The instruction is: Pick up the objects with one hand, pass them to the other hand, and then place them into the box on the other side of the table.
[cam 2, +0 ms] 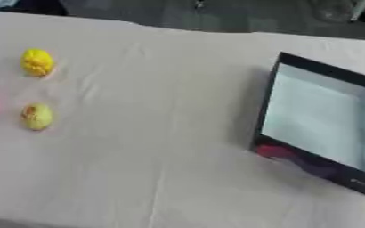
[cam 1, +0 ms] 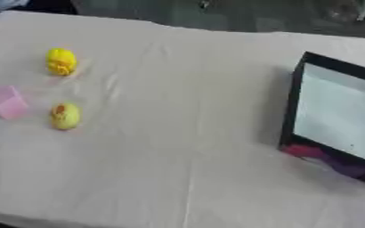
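Three small objects lie on the left part of the cloth-covered table. A bright yellow rounded object (cam 1: 61, 61) is farthest back. A pink blocky object (cam 1: 7, 102) sits near the left edge, and a yellow-green rounded object with an orange spot (cam 1: 65, 116) lies just right of it. A black-walled box (cam 1: 294, 107) with a pale inside stands at the right side. Neither of my hands shows in either view.
A beige cloth (cam 1: 178, 147) covers the table, with creases down the middle. A red and purple patch (cam 2: 283, 153) shows on the box's near outer wall. The table's far edge runs along the top, with a dark floor beyond.
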Robot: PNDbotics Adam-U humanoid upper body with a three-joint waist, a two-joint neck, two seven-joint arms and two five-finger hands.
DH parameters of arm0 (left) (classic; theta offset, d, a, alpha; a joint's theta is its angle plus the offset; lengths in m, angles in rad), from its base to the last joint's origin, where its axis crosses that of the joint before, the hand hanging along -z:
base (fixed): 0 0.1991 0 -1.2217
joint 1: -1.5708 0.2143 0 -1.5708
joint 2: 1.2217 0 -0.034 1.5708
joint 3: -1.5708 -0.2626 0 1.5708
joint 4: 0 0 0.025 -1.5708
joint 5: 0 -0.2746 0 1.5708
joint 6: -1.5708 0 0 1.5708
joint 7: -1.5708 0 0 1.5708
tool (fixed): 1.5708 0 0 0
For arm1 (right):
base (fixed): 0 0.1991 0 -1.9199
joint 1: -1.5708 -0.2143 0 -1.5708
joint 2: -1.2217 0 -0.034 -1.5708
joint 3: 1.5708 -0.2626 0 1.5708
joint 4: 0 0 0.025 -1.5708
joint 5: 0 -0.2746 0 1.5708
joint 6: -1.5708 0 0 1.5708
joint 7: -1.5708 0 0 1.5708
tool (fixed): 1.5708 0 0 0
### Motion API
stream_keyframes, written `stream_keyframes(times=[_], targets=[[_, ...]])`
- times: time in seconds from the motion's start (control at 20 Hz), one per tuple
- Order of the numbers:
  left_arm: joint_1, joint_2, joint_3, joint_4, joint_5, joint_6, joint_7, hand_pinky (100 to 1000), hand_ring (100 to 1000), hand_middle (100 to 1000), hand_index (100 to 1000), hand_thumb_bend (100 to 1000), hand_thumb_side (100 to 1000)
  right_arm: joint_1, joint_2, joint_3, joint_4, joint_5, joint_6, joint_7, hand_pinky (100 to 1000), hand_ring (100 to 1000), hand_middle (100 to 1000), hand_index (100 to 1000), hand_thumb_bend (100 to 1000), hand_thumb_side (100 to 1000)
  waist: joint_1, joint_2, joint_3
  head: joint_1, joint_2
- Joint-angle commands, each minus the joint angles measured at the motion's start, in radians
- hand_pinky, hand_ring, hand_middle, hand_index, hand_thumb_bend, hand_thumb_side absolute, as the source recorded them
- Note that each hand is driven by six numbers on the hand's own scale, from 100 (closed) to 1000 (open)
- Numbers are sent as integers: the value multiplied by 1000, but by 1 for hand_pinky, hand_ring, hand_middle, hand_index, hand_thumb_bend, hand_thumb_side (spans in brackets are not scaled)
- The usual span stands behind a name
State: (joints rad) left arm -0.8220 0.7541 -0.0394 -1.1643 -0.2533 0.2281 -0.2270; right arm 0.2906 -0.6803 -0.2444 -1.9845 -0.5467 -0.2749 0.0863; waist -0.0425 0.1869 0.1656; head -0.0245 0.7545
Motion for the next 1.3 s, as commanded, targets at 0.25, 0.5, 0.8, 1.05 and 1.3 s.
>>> stream_keyframes(times=[0.25,0.5,0.8,1.05,1.3], targets=[[-86,67,-47,184,-221,4,-376,890,856,775,809,634,471,2,-42,-3,-16,13,-2,4,1000,1000,1000,1000,100,809,18,-27,-1,3,1],[-114,48,-64,252,-365,-38,-558,889,871,792,818,721,478,0,-41,2,-16,19,2,6,1000,1000,1000,1000,100,810,19,-28,-3,8,-1],[-136,21,-70,302,-489,-70,-659,886,878,800,818,693,363,1,-40,5,-16,22,4,7,1000,1000,1000,1000,100,812,19,-29,-4,14,-1],[-146,0,-73,325,-521,-79,-679,881,872,790,804,671,337,1,-39,7,-16,25,5,8,1000,1000,1000,1000,100,813,18,-29,-5,22,-2],[-146,-6,-74,340,-519,-79,-680,888,874,793,811,649,355,2,-37,8,-16,30,9,8,1000,1000,1000,1000,100,816,18,-28,-4,40,-6]])
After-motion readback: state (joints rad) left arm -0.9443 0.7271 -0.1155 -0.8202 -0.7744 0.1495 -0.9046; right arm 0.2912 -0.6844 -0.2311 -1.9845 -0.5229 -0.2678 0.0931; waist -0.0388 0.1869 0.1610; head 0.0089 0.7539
